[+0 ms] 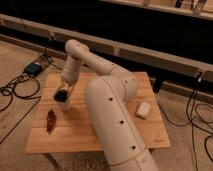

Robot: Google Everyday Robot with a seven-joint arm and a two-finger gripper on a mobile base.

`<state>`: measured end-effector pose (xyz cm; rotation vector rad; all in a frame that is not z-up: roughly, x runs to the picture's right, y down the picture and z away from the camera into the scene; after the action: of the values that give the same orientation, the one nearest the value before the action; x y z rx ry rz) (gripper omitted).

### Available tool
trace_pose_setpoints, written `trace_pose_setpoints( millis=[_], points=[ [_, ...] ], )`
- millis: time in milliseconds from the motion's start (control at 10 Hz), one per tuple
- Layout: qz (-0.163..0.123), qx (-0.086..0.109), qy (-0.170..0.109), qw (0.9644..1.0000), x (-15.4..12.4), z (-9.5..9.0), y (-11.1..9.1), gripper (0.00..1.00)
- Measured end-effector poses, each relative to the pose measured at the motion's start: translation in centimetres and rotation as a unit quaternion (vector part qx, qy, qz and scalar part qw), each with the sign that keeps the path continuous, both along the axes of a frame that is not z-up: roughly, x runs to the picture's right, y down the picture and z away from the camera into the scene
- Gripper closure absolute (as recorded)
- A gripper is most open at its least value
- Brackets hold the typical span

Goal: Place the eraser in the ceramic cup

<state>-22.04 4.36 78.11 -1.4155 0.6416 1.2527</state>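
The gripper (63, 93) hangs at the end of the arm over the left part of the wooden table (100, 135). Right at its tip sits a small round whitish thing with a dark inside, which looks like the ceramic cup (60, 96). I cannot tell whether the gripper touches it. A white rectangular block, the eraser (143, 110), lies on the right side of the table, far from the gripper and apart from it.
A reddish-brown object (51, 121) lies near the table's front left. The robot's big white arm body (112, 120) covers the table's middle. Cables and a small box (34, 68) lie on the floor to the left. A dark rail runs behind.
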Motion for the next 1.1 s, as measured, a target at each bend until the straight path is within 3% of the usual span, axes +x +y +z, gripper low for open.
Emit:
trace_pose_setpoints(
  millis=[600,1100],
  points=[
    [0.0,0.0,0.0,1.0,0.0,0.0,0.0,0.24],
    [0.0,0.0,0.0,1.0,0.0,-0.01,-0.01,0.2]
  ],
)
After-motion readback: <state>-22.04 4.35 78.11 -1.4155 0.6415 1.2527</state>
